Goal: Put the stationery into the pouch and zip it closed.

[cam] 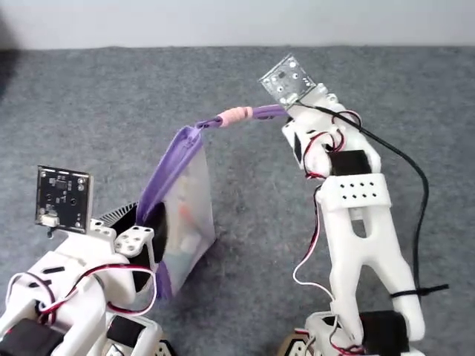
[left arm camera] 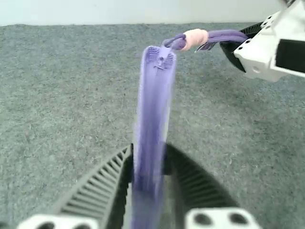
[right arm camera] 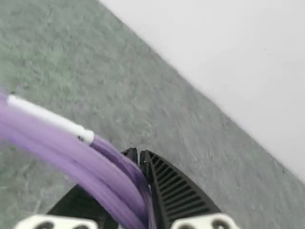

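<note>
A clear pouch [cam: 189, 215] with a purple zipper band [cam: 167, 174] hangs in the air above the grey carpet, with stationery shapes showing faintly inside. My left gripper [cam: 146, 225] is shut on the near end of the zipper band [left arm camera: 152, 124], which runs up between its black fingers [left arm camera: 112, 176]. The zipper slider [left arm camera: 160, 61] sits at the far end of the band. A purple pull cord with a pink bead [cam: 232, 116] leads from the slider to my right gripper [cam: 282, 113], which is shut on the cord [right arm camera: 95, 167].
Grey carpet [cam: 96, 111] covers the table up to a white wall [cam: 223, 22] at the back. The right arm's white body [cam: 356, 222] stretches along the right side. The left arm's base [cam: 67, 297] fills the near left corner.
</note>
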